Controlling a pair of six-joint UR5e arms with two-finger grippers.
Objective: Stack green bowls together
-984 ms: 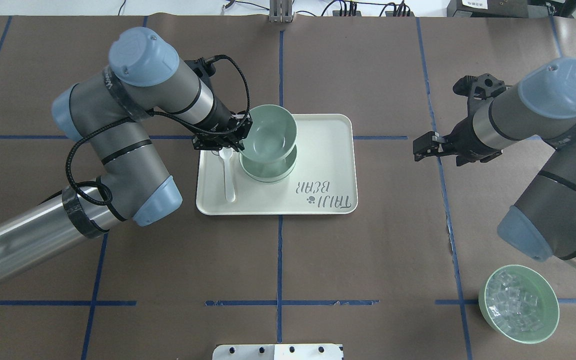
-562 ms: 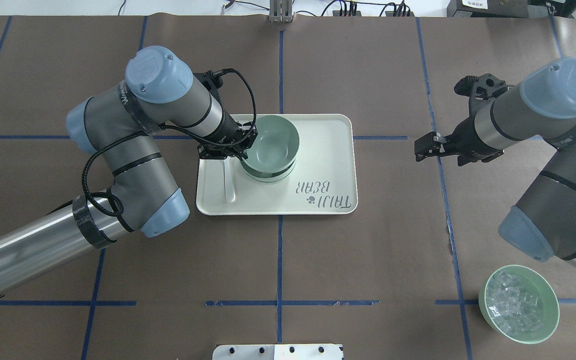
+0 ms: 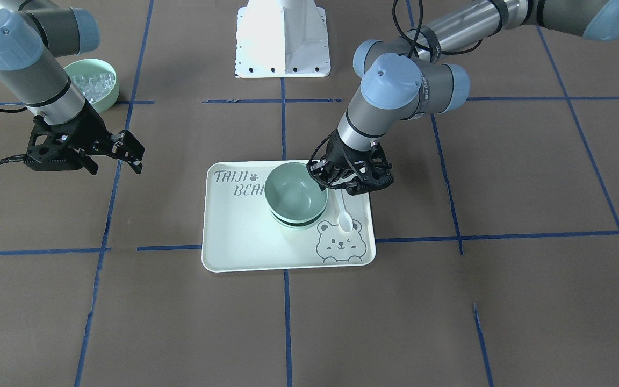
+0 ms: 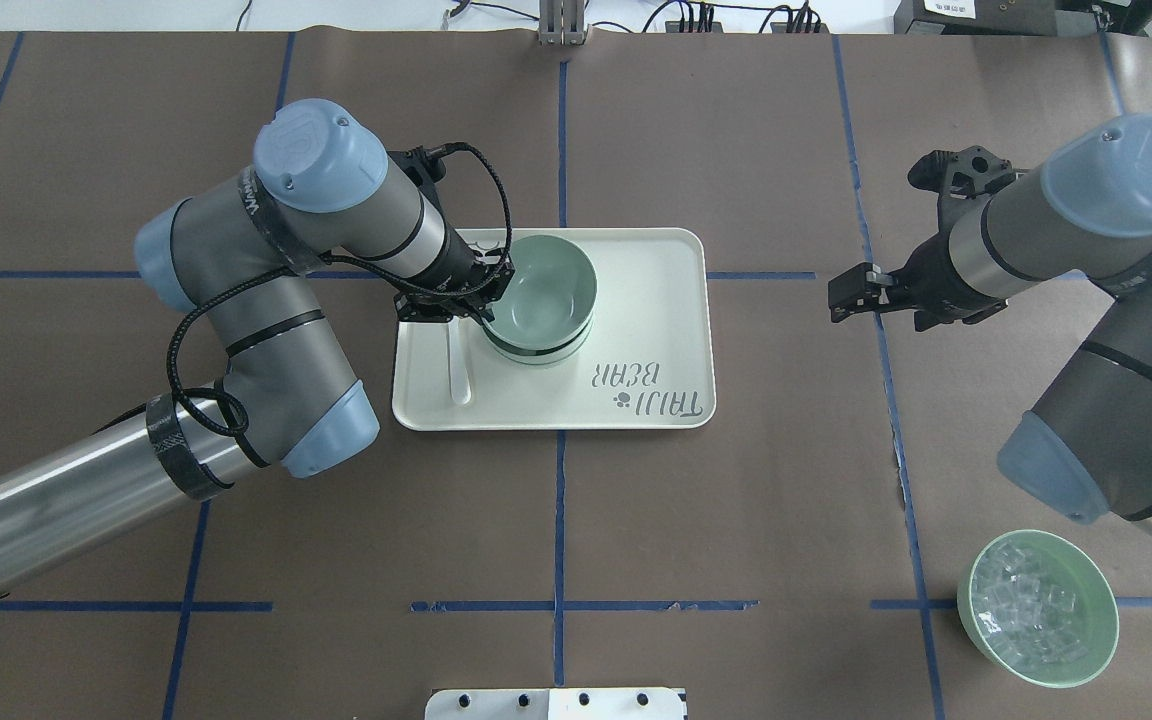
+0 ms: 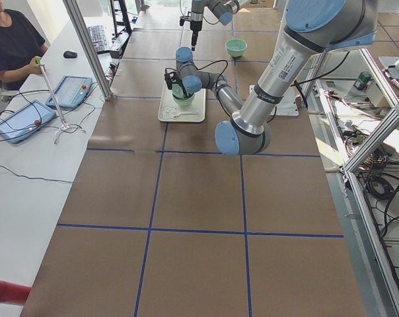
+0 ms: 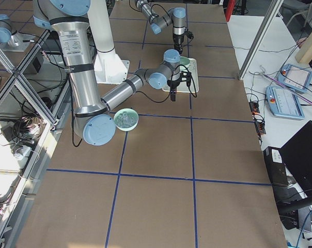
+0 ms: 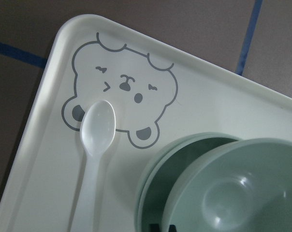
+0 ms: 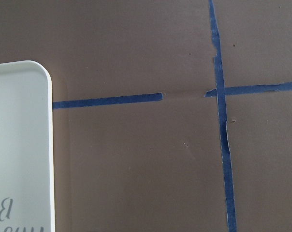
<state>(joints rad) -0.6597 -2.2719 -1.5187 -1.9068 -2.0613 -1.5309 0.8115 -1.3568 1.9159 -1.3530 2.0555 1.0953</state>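
**Front-facing view.** The cream tray on the counter is my landmark. The top green bowl sits mouth up in the nested green bowls, mid-tray, nearer the tray's robot-side edge. The left end effector is at that bowl's spoon-side rim and pinches the rim. I judge it grips the rim so the round bottom can drop into the bowl below. A white plastic spoon lies on the tray just beside the stack. The right end effector is well off the tray, fingers spread and empty, parked clear, I judge, of the working arm.

**Overhead view.** The top bowl is nearly concentric with those under it. A dark gap between the rims suggests it is not fully seated. A bowl of ice cubes stands far from the tray and is not my concern.

**Side views.** These are too small to judge the grip.

**Left wrist view.** The top bowl is at the fingertips. The lower rim peeks out on the spoon side, so the top bowl sits slightly offset.

**Right wrist view.** Only the tray corner and blue tape show, no bowl.
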